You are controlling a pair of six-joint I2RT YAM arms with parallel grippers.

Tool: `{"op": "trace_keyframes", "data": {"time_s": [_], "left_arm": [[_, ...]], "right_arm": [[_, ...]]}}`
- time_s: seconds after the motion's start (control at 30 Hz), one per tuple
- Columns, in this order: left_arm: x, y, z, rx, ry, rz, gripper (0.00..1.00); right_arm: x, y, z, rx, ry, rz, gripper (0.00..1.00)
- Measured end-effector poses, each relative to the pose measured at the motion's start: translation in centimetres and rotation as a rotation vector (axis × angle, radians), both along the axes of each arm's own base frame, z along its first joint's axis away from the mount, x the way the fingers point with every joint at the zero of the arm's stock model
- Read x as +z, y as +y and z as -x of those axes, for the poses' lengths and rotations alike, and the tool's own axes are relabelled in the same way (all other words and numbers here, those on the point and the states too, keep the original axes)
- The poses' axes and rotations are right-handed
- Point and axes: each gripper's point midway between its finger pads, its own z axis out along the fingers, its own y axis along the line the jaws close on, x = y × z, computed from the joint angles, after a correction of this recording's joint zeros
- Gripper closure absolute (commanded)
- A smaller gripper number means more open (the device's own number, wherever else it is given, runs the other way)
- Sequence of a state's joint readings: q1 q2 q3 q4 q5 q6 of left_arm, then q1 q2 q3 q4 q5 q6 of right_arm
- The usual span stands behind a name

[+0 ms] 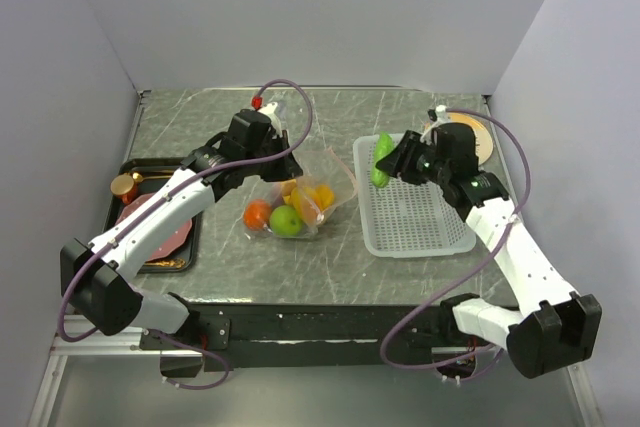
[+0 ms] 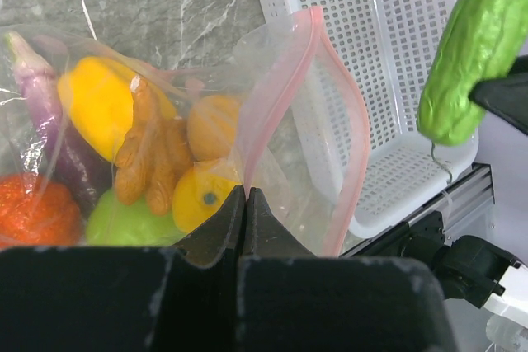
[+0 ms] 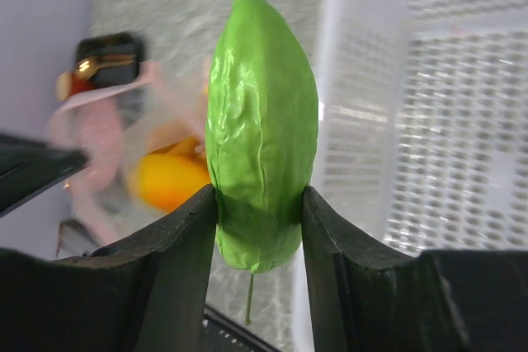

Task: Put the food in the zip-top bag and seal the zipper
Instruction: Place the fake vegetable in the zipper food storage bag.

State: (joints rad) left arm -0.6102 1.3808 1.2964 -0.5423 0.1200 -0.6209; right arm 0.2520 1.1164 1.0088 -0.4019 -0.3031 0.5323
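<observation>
Tray along the left edge of the counter, with a pink plate on it and a copper can at its far end; the left arm reaches across it toward the counter's middle.

The bag lies at the middle of the counter, just left of the basket, with its mouth toward the basket. The left hand is fully closed, its fingertips pressed together on the zipper; it pinches the pink strip at one side of the mouth. From the pinch that strip runs up and away, and the other pink edge bows out to the right, so the mouth gapes.

Inside the bag, seen from the left wrist, are the eggplant, pepper, a brown ginger-shaped piece, mango, tomato, lime and a small yellow fruit; all are bunched together and touching.

The basket sits toward the right edge of the counter. The right hand is part-way open, its two fingers clamped on either side of the cucumber; it grips the lower end, and the tip points out past the fingers. From above, the cucumber is held over the basket's far left corner, on the side nearest the bag's mouth and not touching the bag. A round wooden disc lies near the far right corner of the counter.
</observation>
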Motion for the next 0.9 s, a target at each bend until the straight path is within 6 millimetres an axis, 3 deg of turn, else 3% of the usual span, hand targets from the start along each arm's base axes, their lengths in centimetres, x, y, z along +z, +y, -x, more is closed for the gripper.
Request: {"op": "trace_keyframes", "data": {"time_s": [0.23,0.43,0.63,0.9], "left_arm": [[0.0,-0.1,0.1,-0.005,0.003,0.004,0.99],[0.0,-0.2,0.2,-0.012,0.005,0.008,0.99],[0.0,-0.2,0.2,-0.012,0.005,0.007,0.99],[0.1,-0.2,0.2,-0.011,0.004,0.009,0.99]], "right_arm": [[3.0,5.7,2.1,0.187,-0.074,-0.034,0.82],[1.8,9.1,3.1,0.288,-0.05,-0.028,0.82],[-0.6,11.4,3.5,0.361,0.013,0.015,0.82],[-1.0,11.8,3.5,0.377,0.016,0.051,0.82]]}}
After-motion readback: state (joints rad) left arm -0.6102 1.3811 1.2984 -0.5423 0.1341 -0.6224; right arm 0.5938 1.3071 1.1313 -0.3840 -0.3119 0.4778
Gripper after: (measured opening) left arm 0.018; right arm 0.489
